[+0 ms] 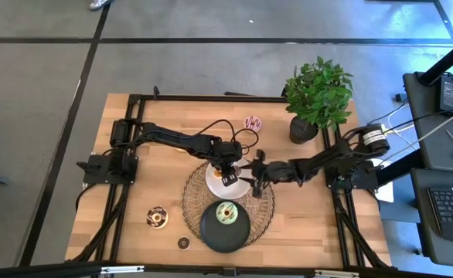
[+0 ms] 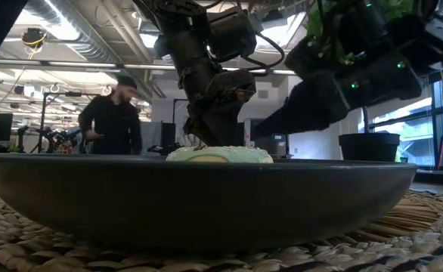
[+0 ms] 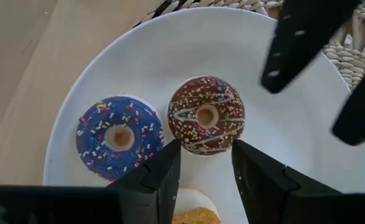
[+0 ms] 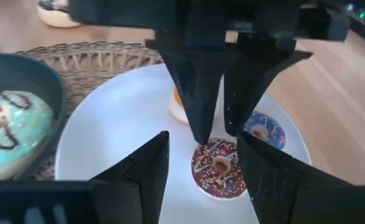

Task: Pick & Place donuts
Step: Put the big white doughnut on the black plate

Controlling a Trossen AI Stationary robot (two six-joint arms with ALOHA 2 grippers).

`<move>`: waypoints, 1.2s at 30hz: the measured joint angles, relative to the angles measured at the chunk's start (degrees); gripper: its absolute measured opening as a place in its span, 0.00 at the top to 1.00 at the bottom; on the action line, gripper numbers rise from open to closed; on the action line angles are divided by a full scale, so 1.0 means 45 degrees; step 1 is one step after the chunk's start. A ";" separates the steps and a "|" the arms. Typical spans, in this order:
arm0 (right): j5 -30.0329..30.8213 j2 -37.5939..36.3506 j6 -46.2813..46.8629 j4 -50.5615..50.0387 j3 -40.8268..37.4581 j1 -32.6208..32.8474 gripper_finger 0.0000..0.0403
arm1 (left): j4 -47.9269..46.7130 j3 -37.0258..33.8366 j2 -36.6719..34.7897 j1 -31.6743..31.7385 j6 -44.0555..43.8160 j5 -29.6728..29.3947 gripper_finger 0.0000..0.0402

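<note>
1. Judging by looks, the donuts are light, soft and easily dented, with icing that would smear; the safest hold seems to be a gentle pinch across the ring's outer sides, or one finger through the hole.
2. At lower left of the high view, a chocolate-striped donut point(image 1: 158, 217) and a small dark mini donut point(image 1: 183, 243) lie bare on the table point(image 1: 103, 177), well apart from the plates.
3. At centre, the left gripper point(image 3: 202, 163) hangs over the white plate point(image 3: 294, 149), fingers parted and empty, straddling the near edge of the sprinkled chocolate donut point(image 3: 206, 114). Left of it in the wrist view sits a blue-iced donut point(image 3: 118, 137); an orange-topped donut point(image 3: 192, 211) peeks out below.
4. Just below centre, the black plate point(image 1: 211, 235) holds one green-iced donut point(image 1: 226, 213); both plates rest on a woven mat point(image 1: 192, 201).
5. Above centre, a pink-striped donut point(image 1: 253, 122) lies alone on the table.
6. Right of centre, the right gripper point(image 4: 203, 163) also stands open and empty over the same chocolate donut.
</note>
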 joint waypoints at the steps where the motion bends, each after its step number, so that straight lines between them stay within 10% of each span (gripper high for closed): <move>1: 0.0003 0.0078 0.0151 -0.0074 0.0048 -0.0049 0.53 | 0.0002 0.0000 0.0000 0.0000 0.0000 0.0037 0.65; 10: -0.0092 -0.0462 0.0540 -0.0767 0.0064 -0.0195 0.53 | -0.1175 -0.0015 -0.0698 0.0008 0.0563 0.1246 0.65; 24: -0.1816 -0.4399 0.2609 -0.5336 -0.1198 0.0343 0.53 | -0.7080 -0.0010 -0.4360 0.0422 -0.0979 -0.5001 0.65; 36: -0.1756 -0.9321 0.3287 -0.5801 -0.3516 0.0339 0.53 | -0.8379 -0.1214 -0.4911 0.0920 -0.0861 -0.5987 0.65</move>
